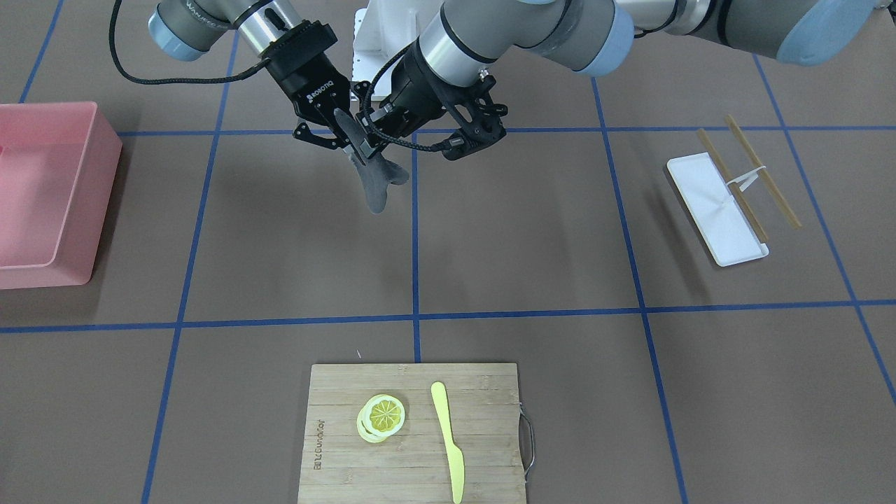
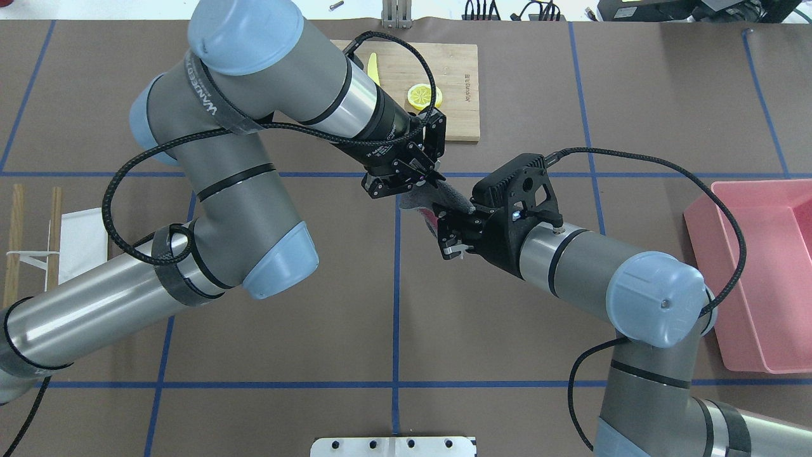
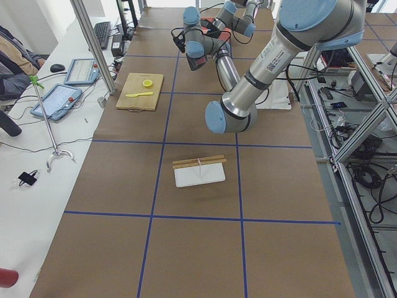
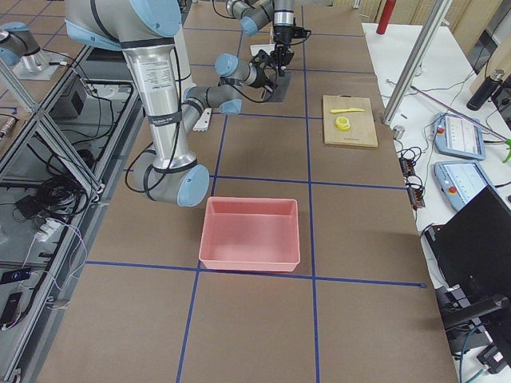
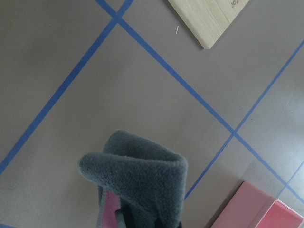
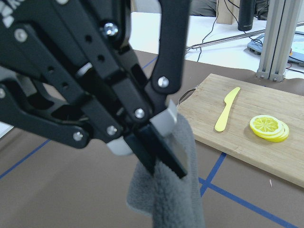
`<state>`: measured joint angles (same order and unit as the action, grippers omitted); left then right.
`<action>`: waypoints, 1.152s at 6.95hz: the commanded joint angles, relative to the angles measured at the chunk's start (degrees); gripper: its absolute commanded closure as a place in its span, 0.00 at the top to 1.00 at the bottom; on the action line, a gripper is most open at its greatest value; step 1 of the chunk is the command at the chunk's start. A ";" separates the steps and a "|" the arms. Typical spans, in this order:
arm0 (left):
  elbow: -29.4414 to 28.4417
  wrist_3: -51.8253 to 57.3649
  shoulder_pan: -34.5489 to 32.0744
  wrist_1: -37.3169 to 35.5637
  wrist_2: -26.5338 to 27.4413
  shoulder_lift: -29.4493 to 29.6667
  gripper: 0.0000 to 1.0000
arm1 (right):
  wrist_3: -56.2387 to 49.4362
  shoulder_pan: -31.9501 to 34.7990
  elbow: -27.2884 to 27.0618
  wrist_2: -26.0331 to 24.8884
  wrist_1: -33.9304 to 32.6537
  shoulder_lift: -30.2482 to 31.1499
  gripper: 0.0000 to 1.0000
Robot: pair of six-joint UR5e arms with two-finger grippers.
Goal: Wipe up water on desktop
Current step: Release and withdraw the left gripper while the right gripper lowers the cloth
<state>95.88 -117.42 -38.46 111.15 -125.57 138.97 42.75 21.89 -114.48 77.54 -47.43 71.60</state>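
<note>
The brown desktop [image 1: 525,245] with blue tape lines shows no water that I can make out. A grey cloth [image 1: 378,185] with a pink inner side hangs above the desktop's middle, near the robot. My left gripper [image 2: 431,181] is shut on the cloth's top; the right wrist view shows its fingers [image 6: 159,154] clamped on the cloth [image 6: 166,194]. The left wrist view shows the cloth [image 5: 137,180] folded below the camera. My right gripper [image 2: 446,233] is right beside the cloth [image 2: 444,198], jaws nearly shut, gripping nothing.
A pink bin [image 1: 42,196] stands on my right side. A bamboo cutting board [image 1: 413,434] with lemon slices [image 1: 381,416] and a yellow knife [image 1: 448,441] lies at the far edge. A white tray [image 1: 714,210] with chopsticks [image 1: 763,171] lies on my left.
</note>
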 commanded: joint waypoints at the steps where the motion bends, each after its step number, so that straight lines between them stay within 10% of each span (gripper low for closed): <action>1: 0.79 0.87 -0.73 -0.06 3.63 -0.45 0.83 | 5.99 -0.10 -0.84 -0.02 -1.17 0.38 0.00; 4: 13.68 6.72 -8.71 -0.06 7.01 -15.08 0.97 | 23.03 -0.01 -7.75 2.51 -27.01 0.03 0.00; 8: 14.94 41.46 -18.46 -0.68 7.62 -35.20 0.97 | 24.95 12.11 -8.13 30.44 -41.43 12.96 0.00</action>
<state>110.45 -87.05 -53.67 110.48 -117.97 109.87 68.84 31.60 -122.56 101.71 -87.63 77.96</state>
